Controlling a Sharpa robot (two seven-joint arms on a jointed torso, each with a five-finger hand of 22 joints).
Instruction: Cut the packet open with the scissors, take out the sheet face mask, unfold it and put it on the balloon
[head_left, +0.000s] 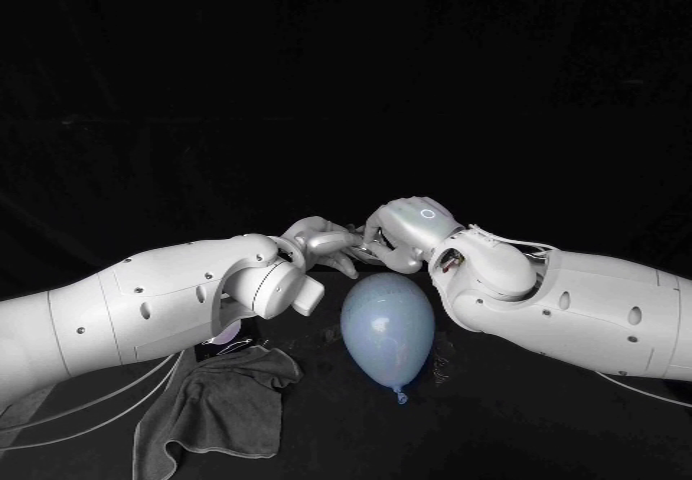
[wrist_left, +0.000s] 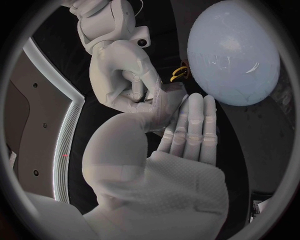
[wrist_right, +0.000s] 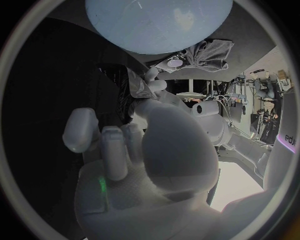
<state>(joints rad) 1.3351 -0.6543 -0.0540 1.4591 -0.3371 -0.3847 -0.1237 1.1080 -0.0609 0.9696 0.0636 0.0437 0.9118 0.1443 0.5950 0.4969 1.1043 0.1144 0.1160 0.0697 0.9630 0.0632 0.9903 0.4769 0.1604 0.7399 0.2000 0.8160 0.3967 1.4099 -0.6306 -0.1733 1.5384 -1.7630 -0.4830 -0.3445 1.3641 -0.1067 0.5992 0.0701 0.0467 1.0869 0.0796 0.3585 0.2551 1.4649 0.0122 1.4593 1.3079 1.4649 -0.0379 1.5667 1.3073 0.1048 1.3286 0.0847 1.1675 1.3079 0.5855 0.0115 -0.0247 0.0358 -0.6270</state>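
At twelve o'clock of the balloon (head_left: 387, 328), the right hand (head_left: 404, 232) pinched the sheet face mask (wrist_left: 167, 100); whether the left hand (head_left: 325, 243) grasped it was unclear. Uneven pulling could tear it.

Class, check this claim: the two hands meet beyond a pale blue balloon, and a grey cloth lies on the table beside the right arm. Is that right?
No. The grey cloth lies beside the left arm, not the right one; the head view shows it. The rest stands: left hand and right hand meet beyond the pale blue balloon.
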